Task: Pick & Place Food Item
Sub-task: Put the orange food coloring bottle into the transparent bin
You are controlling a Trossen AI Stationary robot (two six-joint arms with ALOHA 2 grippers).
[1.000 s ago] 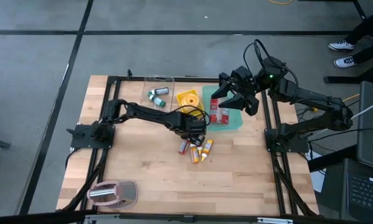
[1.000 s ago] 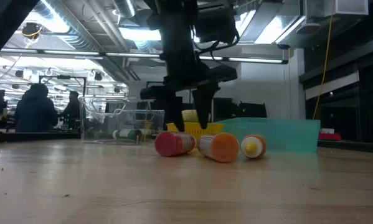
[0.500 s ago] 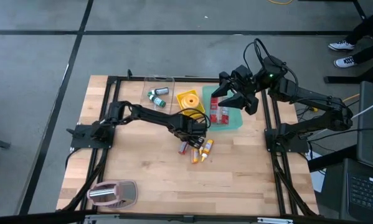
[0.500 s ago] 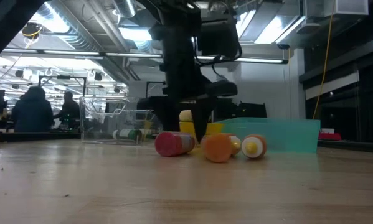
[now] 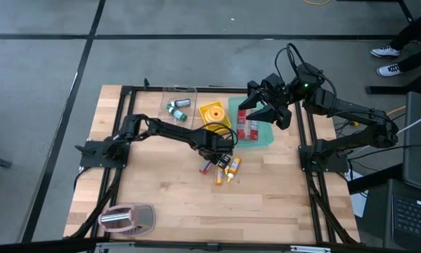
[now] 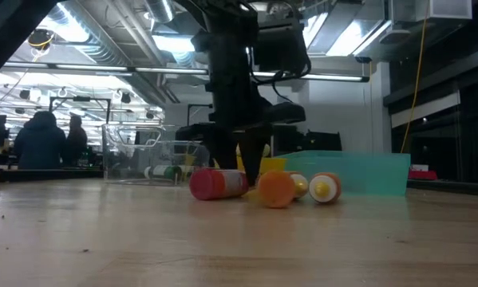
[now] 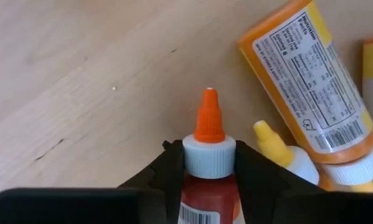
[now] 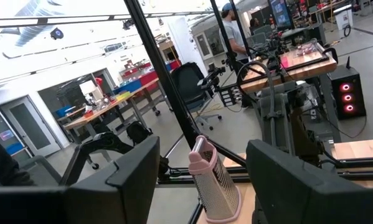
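A red sauce bottle [image 7: 208, 199] with a white cap and orange nozzle lies on its side at the table's middle [image 5: 207, 166], beside an orange bottle [image 7: 311, 93] and a yellow-nozzled bottle [image 7: 274, 142]. My left gripper [image 7: 209, 165] stands over them, pointing steeply down, shut on the red bottle; it also shows in the low view [image 6: 245, 163]. My right gripper [image 5: 258, 112] hangs open and level above the teal tray [image 5: 261, 138], with nothing between its fingers [image 8: 121, 180]. My left gripper pinches the red bottle's white cap [image 7: 209, 154], just below the orange nozzle, between its two fingers [image 7: 169, 177]. The fingers come from above, pointing steeply down, and lie across the bottle. The bottle lies on its side on the table [image 6: 217, 183].
A yellow container [image 5: 213, 112] and a clear box [image 5: 179, 102] holding small green bottles stand at the back. Red packs [image 5: 247, 126] lie in the teal tray. A pink grater [image 5: 126, 218] lies at the near left corner. People show in the room behind.
My left gripper has sunk a little onto the bottles and its fingers have closed in on the red bottle's cap. The red bottle and the orange one beside it have slid slightly along the table.
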